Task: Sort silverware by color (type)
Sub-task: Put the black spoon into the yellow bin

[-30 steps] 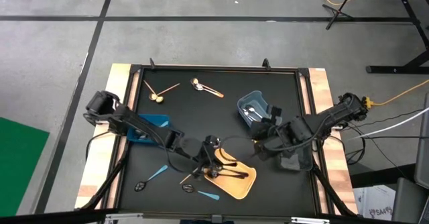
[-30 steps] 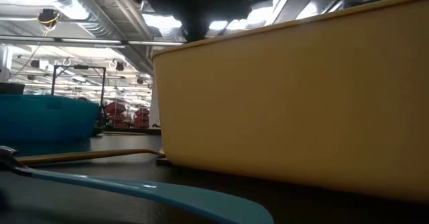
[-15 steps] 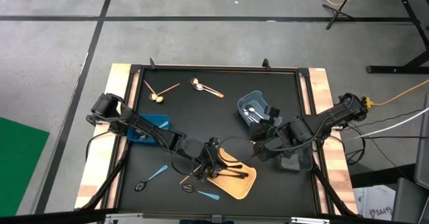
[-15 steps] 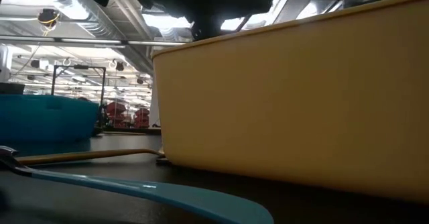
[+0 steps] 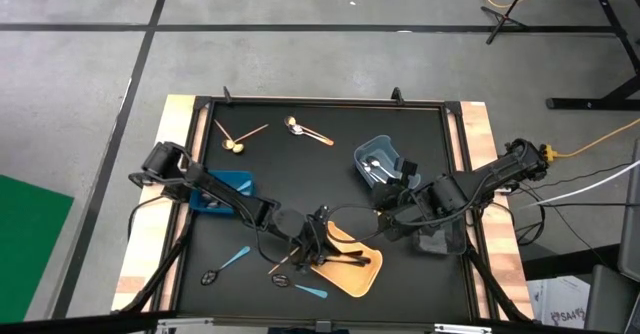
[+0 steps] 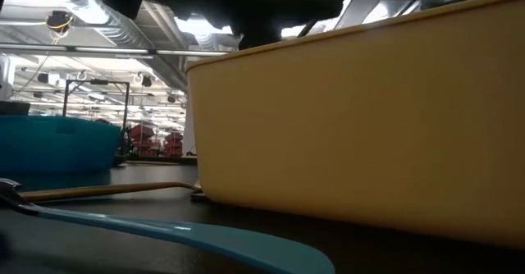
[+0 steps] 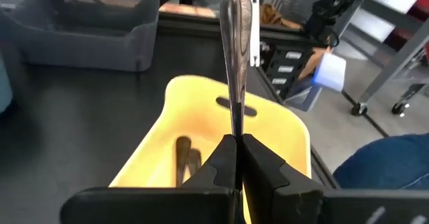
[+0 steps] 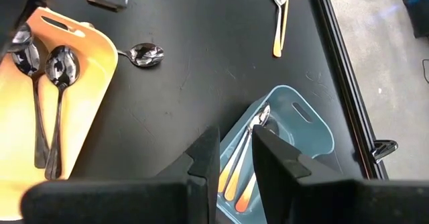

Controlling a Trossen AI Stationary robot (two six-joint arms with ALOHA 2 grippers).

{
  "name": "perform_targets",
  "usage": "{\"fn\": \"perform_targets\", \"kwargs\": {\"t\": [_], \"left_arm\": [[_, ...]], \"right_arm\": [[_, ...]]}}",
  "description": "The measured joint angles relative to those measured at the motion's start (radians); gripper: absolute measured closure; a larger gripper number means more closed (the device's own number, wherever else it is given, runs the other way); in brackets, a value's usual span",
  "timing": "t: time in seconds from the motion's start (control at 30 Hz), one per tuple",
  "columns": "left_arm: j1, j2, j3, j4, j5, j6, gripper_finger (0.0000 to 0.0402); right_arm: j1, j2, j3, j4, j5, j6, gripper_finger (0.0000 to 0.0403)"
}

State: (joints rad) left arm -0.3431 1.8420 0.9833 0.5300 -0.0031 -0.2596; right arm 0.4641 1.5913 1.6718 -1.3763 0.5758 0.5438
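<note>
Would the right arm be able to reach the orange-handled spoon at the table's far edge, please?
Probably yes: the spoon lies in the open with another spoon right against it, and the right hand looks empty. The left hand is busy, shut on a dark spoon.

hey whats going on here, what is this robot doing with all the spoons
It is sorting spoons into bins by type. The left hand is shut on a dark spoon and holds it over the yellow bin, where two dark spoons already lie. The right hand is open above the light-blue bin, which holds orange-handled spoons. More spoons lie loose on the black table, among them a blue-handled spoon.
</note>
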Motion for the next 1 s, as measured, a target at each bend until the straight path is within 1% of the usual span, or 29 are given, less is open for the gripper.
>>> {"fn": "perform_targets", "kwargs": {"t": [0.33, 0.73, 1.0], "left_arm": [[0.003, 0.071, 0.0, 0.002, 0.027, 0.0, 0.0394], [0.003, 0.07, 0.0, 0.01, 0.025, 0.0, 0.0392], [0.003, 0.07, 0.0, 0.01, 0.022, 0.0, 0.0352]], "right_arm": [[0.0, 0.0, 0.0, 0.02, 0.0, 0.0, 0.0325], [0.0, 0.0, 0.0, 0.021, -0.001, 0.0, 0.0325], [0.0, 0.0, 0.0, 0.021, -0.009, 0.0, 0.0325]]}}
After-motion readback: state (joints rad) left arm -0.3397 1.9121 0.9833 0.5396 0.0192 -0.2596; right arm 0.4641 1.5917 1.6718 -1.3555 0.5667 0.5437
